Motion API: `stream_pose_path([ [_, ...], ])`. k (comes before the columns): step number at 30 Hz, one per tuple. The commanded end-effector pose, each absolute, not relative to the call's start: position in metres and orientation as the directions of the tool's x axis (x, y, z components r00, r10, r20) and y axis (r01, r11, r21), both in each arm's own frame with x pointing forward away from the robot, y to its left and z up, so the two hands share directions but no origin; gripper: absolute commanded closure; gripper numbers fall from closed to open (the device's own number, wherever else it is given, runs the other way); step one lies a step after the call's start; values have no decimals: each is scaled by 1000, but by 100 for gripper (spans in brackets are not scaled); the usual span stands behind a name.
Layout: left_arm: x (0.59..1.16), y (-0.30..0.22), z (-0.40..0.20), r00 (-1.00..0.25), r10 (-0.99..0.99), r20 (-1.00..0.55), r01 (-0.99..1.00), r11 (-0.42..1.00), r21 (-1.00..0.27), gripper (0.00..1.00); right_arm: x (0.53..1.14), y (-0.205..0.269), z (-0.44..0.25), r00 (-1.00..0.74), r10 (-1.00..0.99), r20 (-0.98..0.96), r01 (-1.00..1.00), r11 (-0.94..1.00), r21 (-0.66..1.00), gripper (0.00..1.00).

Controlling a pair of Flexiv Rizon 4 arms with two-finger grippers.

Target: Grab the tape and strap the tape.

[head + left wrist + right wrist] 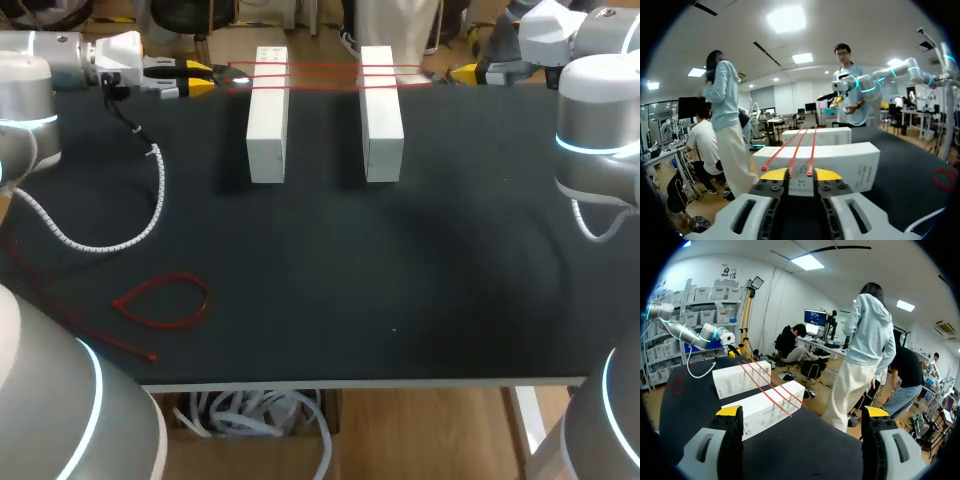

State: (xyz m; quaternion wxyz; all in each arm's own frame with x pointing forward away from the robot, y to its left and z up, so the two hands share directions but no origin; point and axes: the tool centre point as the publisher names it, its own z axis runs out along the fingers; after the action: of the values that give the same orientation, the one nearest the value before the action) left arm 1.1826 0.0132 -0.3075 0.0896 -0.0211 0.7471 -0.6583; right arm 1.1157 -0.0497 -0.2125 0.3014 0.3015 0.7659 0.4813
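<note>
1. Left gripper (200, 80) (801, 175) pressed nearly together, just short of the red tape (320, 76) (796, 150) at the desk's (400, 270) far edge.
2. Tape stretched in three strands across two white boxes (267, 110) (381, 110).
3. Right gripper (462, 73) (802, 412) spread wide, holding nothing, just beyond the strands' other end.
4. Loose red loop (165, 300) lying well apart on the desk, near its left front.

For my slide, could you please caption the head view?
Tape across two boxes; left hand at one end, right hand near the other.
</note>
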Motion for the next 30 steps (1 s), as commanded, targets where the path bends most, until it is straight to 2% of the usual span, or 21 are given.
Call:
stream_pose_path([
  [1, 1193, 9, -313, -994, -44, -96, 91, 116, -989, 73, 1115, -50, -215, -635, 753, -173, 163, 349, 923, 0],
  [8, 1196, -2, -316, -994, -31, -100, 97, 100, -990, 76, 1115, -50, -215, -635, 753, -173, 163, 349, 923, 0],
  [13, 1193, -8, -318, -994, -32, -102, 99, 94, -991, 71, 1115, -50, -215, -635, 753, -173, 163, 349, 923, 0],
  [22, 1191, -18, -319, -994, -44, -105, 100, 88, -991, 78, 1115, -50, -215, -635, 753, -173, 163, 349, 923, 0],
  [26, 1191, -21, -321, -994, -47, -97, 93, 81, -992, 74, 1115, -50, -215, -635, 753, -173, 163, 349, 923, 0],
  [30, 1190, -25, -323, -994, -50, -97, 93, 76, -993, 76, 1115, -50, -215, -635, 753, -173, 163, 349, 923, 0],
])
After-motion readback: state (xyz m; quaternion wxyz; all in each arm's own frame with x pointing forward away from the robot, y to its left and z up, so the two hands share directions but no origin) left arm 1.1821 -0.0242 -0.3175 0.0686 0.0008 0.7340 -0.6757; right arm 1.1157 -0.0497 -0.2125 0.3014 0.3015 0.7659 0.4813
